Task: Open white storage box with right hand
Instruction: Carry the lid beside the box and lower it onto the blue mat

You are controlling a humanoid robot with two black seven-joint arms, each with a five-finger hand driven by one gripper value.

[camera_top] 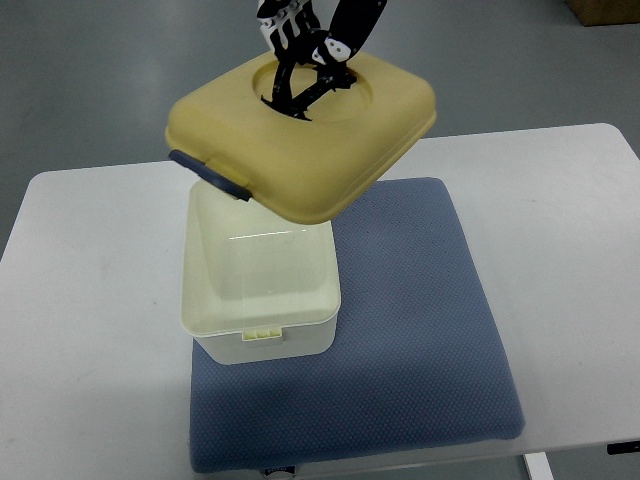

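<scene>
The pale, cream-white storage box (300,345) stands open on a blue mat (420,330), and its inside looks empty. Its yellow lid (340,160) is held up in the air, tilted, above the box's far edge. The lid has a dark blue latch (210,172) on its left corner and a round recess on top. A black and white robot hand (305,60) comes in from the top edge of the picture; I cannot tell which arm it belongs to. Its fingers reach into the recess and grip the lid there.
The mat lies on a white table (90,300), whose edges show at left, right and front. A small clip (264,334) sits on the box's near wall. Grey floor lies beyond the table.
</scene>
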